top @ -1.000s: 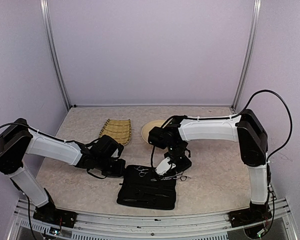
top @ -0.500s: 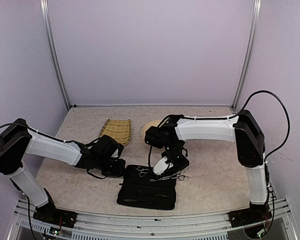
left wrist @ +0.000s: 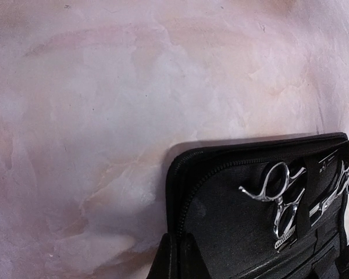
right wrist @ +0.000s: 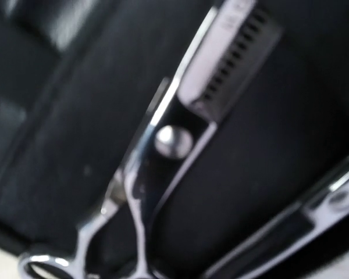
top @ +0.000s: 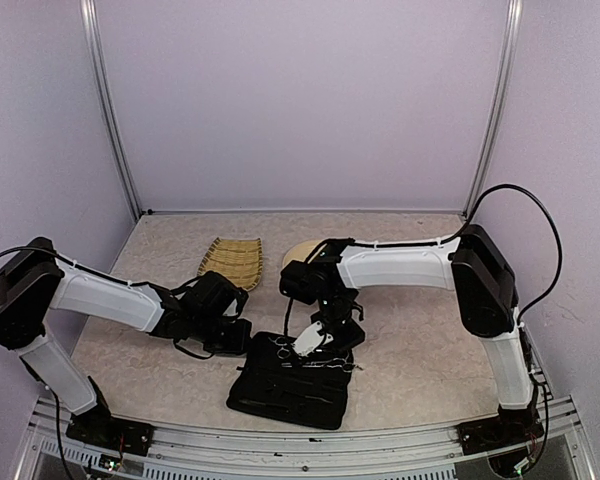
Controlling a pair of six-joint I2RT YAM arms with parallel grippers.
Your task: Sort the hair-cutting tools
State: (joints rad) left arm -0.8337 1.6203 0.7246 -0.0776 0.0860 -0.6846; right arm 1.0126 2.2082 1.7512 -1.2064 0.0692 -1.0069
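One open black zip case (top: 290,385) is recorded, its left corner apparently clamped by the left gripper (top: 242,340). The right gripper (top: 318,345) is poised above; its finger state cannot be told. Two silver scissors (left wrist: 277,200) are lodged in the case's far half, long axis diagonal in the right wrist view, rings at opposite ends. Judged light, rigid, slippery; the pivot (right wrist: 173,141) is advised for holding.

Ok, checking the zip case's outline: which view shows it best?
Top external: nearly the whole zip case shows, its far edge under the right arm. Left wrist shows one zippered corner; right wrist only blurred scissors on black lining.
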